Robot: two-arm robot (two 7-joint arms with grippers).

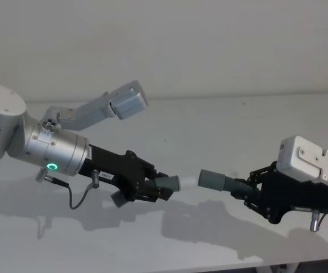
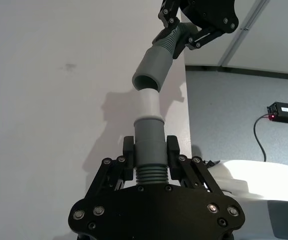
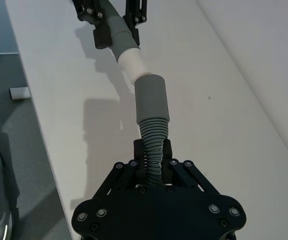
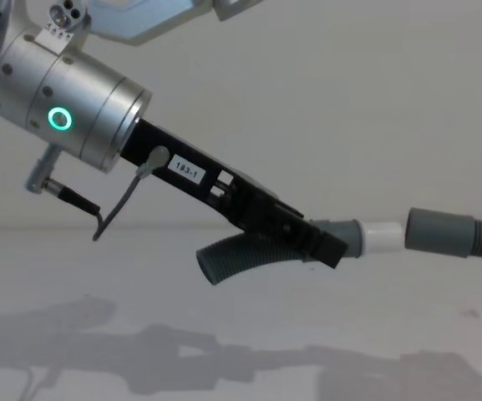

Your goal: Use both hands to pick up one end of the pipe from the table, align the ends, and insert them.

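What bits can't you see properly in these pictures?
- How deep the white spigot sits in the right hose cuff: in the chest view the cuff's own wall hides it.
- The right tool: cut off by the chest view's right edge.
- The left hose piece's far end: hidden behind the left tool in the left wrist view.

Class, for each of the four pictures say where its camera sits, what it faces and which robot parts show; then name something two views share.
Head: high, looking down at the table; both arms, left claw, right claw.
Chest: low, side-on; left arm, white spigot at the open cuff.
Left wrist: along its own claw toward the right claw.
Right wrist: along its own claw toward the left claw.
Shared: both wrist views show spigot meeting cuff.
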